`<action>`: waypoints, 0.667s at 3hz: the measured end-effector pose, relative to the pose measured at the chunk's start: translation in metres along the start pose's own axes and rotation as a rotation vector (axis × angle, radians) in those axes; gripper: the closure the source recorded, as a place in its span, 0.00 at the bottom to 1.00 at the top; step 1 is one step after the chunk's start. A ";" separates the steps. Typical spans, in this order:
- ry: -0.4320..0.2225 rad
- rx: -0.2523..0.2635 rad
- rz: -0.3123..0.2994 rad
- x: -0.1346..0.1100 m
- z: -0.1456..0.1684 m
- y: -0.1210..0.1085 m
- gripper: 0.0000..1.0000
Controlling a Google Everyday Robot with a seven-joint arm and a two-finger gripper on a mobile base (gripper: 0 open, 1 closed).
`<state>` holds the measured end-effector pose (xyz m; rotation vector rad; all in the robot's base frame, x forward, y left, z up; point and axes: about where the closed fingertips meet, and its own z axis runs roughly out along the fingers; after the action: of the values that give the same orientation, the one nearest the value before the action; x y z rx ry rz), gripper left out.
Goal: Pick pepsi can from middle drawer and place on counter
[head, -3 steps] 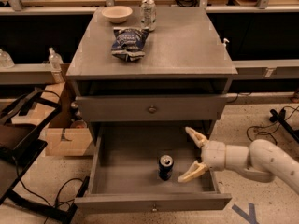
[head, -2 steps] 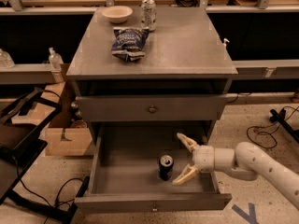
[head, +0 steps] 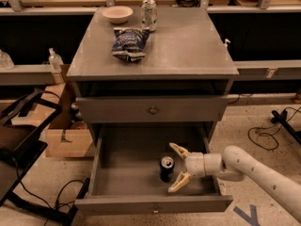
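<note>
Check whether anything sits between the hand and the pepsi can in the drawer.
Nothing visible does. The hand is inside the middle drawer, just right of the pepsi can, open toward it, and no other object lies in the drawer.

We saw the counter (head: 188, 46) as matt grey and the middle drawer (head: 127, 168) equally dull inside. The pepsi can (head: 165, 166) had a shiny metal lid. At lower right, the gripper (head: 172, 168) looked like smooth cream plastic, its fingers spread beside the can.

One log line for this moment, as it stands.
stage: pre-grasp | gripper: open, in middle drawer, beside pepsi can | pepsi can: upright on drawer floor, ungripped | counter: not yet placed
</note>
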<state>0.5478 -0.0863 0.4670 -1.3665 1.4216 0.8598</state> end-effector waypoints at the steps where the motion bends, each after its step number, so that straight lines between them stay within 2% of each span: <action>1: 0.054 -0.028 -0.002 0.022 0.014 0.001 0.00; 2: 0.090 -0.038 0.005 0.039 0.020 0.000 0.15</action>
<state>0.5545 -0.0796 0.4237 -1.4462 1.4848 0.8412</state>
